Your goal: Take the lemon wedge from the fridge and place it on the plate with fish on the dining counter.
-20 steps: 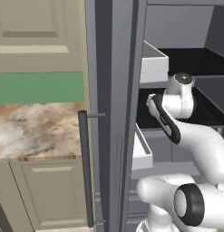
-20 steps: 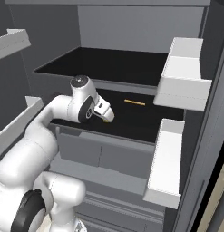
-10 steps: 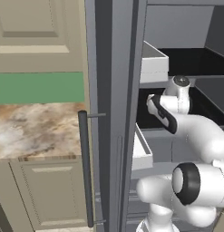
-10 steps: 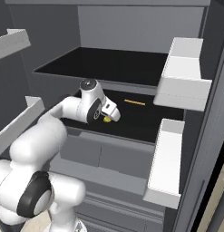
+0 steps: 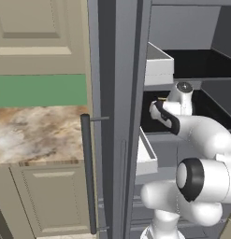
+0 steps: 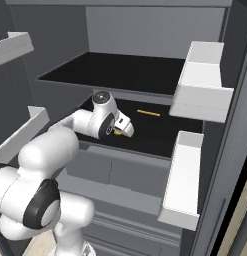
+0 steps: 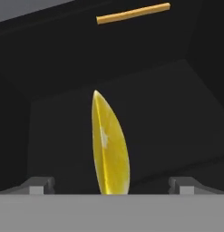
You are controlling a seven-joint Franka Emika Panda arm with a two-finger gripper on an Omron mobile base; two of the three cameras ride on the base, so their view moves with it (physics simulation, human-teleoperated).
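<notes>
We have our hand (image 7: 111, 186) reached into the open fridge (image 6: 145, 30), low over its dark middle shelf (image 6: 160, 132), and the lemon wedge (image 7: 109, 145) sits right between the two fingertips (image 7: 38, 185), which stand wide apart with nothing gripped. In the hand view the wedge's long axis runs straight away from us, along the reach, so its thin sides face the fingers; to our eye, closing should pinch it across its narrow width. From the right base view the wedge (image 6: 116, 133) shows as a yellow speck at the tip of the hand, near the front lip of the shelf. A thin orange stick (image 6: 148, 113) lies farther back on the same shelf, well apart from the wedge. The white door bins (image 6: 200, 85) stand off to the right, and the shelf above leaves open room to back straight out.
</notes>
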